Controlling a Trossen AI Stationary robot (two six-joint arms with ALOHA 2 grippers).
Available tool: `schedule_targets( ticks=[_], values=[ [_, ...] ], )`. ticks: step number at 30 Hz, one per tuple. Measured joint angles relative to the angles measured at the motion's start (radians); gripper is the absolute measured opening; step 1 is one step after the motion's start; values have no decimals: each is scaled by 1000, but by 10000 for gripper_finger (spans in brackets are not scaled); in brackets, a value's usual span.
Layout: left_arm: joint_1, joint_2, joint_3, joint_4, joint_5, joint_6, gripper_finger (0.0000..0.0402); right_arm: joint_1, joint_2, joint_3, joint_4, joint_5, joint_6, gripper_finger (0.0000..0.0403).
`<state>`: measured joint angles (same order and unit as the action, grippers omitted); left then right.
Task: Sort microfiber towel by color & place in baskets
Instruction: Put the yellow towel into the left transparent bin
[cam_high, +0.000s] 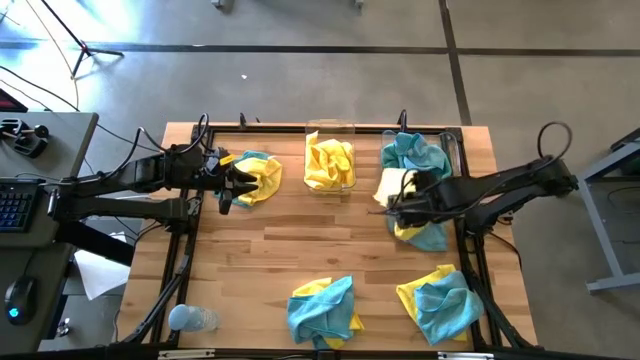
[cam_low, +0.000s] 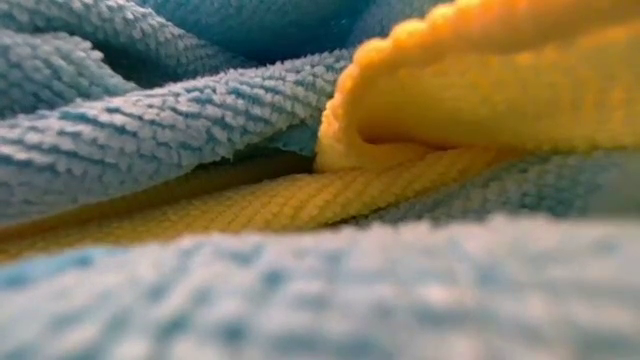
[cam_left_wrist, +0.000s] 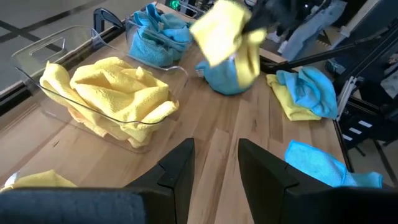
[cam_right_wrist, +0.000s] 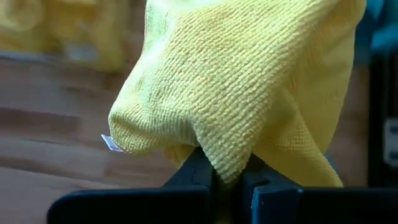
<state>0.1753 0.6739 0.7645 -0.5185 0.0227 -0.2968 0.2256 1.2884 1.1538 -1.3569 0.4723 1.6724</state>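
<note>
In the high view, my right gripper (cam_high: 402, 200) is shut on a yellow towel (cam_high: 393, 184), just in front of the clear basket of teal towels (cam_high: 418, 152). A teal towel (cam_high: 428, 236) lies under it. The other clear basket (cam_high: 330, 128) holds yellow towels (cam_high: 330, 163). My left gripper (cam_left_wrist: 216, 167) is open and empty, beside a yellow-and-teal heap (cam_high: 256, 176) at the far left. Two more mixed heaps (cam_high: 324, 310) (cam_high: 441, 303) rest on the near part of the table. The low view shows only towels (cam_low: 300, 200) close up. My right gripper pinches a bunched fold of the yellow towel (cam_right_wrist: 227, 163) between its two fingers, reaching in from the table's right. The rest of the towel (cam_left_wrist: 219, 32) bulges out beyond the fingertips, lifted above the teal cloth (cam_left_wrist: 225, 79), and one end (cam_left_wrist: 250, 60) hangs down.
A pale blue plastic bottle (cam_high: 190, 319) lies at the near left corner. Bare wood (cam_high: 320, 235) lies in the table's middle between the baskets and the near heaps. A desk with a keyboard (cam_high: 15, 205) stands to the left of the table.
</note>
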Motion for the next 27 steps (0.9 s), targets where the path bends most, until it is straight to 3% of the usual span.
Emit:
schedule_targets(
  ticks=[6,12,15,21,27],
  values=[
    [0,0,0,0,-2,11,113,-14,5,221,39,241,-232,4],
    [0,0,0,1,-4,19,113,-120,43,301,261,296,-566,3],
    [0,0,0,1,-4,19,113,-200,88,301,405,250,-743,2],
    [0,0,0,2,-7,14,113,-375,215,301,692,28,-1136,1],
    [0,0,0,2,-31,1,113,-540,334,301,952,-81,-1450,1]
  ],
)
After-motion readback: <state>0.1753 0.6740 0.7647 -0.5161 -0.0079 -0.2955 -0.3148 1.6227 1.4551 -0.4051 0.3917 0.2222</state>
